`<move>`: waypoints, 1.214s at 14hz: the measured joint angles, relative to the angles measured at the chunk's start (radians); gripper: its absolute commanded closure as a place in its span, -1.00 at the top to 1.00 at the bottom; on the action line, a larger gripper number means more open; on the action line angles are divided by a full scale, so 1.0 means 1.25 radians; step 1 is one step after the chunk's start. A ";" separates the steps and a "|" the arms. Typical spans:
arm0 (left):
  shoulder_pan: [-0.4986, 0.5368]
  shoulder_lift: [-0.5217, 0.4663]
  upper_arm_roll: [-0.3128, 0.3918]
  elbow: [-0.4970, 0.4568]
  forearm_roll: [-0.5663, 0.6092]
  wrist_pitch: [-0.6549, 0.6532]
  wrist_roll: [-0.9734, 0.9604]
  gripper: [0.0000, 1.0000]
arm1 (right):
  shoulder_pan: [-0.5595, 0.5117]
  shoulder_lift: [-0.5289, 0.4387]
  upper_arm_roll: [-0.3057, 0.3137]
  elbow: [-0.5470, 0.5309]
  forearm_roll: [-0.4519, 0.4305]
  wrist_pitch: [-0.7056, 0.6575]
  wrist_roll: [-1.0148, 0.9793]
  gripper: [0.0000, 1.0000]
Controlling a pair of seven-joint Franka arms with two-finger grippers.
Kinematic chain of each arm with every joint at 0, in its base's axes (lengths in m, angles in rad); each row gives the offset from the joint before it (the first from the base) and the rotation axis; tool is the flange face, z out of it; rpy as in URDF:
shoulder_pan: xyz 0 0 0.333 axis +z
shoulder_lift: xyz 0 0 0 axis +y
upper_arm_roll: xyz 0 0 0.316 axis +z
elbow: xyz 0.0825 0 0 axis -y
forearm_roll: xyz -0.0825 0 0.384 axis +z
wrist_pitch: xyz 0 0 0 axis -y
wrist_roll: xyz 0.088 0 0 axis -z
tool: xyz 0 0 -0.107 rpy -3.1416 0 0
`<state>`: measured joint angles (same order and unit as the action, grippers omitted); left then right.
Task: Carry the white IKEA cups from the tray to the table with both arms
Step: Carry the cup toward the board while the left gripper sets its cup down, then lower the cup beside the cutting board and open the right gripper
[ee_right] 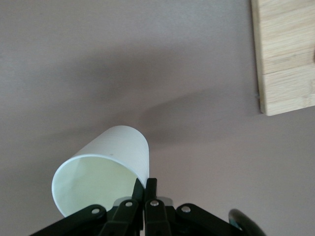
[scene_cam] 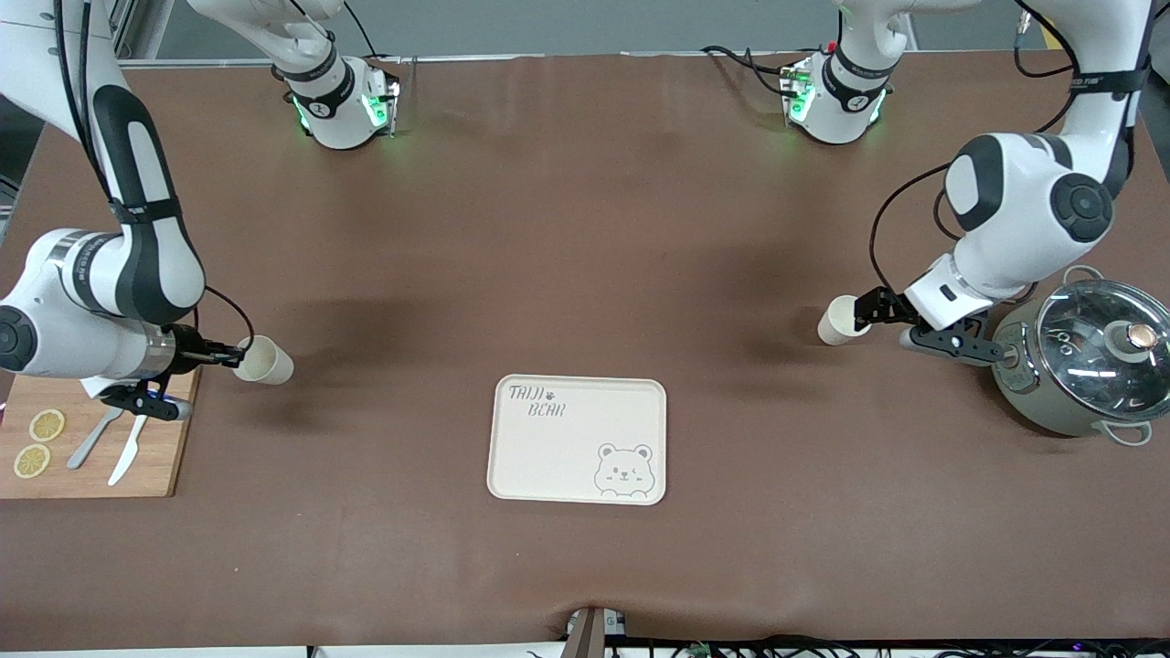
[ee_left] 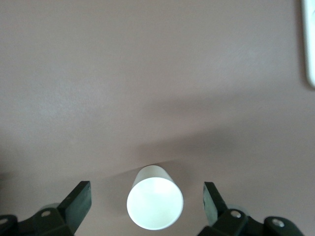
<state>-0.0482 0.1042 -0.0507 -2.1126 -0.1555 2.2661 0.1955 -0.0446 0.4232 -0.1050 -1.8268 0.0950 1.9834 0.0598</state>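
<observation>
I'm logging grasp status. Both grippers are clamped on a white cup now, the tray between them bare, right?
Not quite. Only the right gripper is clamped on its cup. The left wrist view shows the left gripper open around the other cup, fingers apart from it. The tray is bare.

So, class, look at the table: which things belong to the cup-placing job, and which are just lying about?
Belongs to the job:
- cup gripped at its rim by the right end effector
- cup between the open fingers of the left end effector
- bear tray

Just lying about:
- lidded pot
- cutting board with lemon slices, fork and knife
</observation>
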 measured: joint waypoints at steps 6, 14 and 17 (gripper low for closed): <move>-0.003 -0.003 -0.053 0.212 0.038 -0.241 -0.152 1.00 | -0.010 0.006 0.000 -0.060 0.000 0.077 -0.022 -1.00; -0.003 -0.003 -0.113 0.313 0.133 -0.349 -0.233 1.00 | -0.020 0.009 0.000 -0.087 0.000 0.098 -0.032 -1.00; -0.002 -0.003 -0.113 0.320 0.142 -0.370 -0.233 1.00 | -0.027 0.016 0.000 -0.086 0.000 0.098 -0.039 -0.80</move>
<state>-0.0505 0.1005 -0.1914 -1.7131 0.0217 1.8036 -0.0963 -0.0786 0.4438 -0.1055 -1.9346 0.0951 2.1061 0.0116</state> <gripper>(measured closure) 0.000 0.982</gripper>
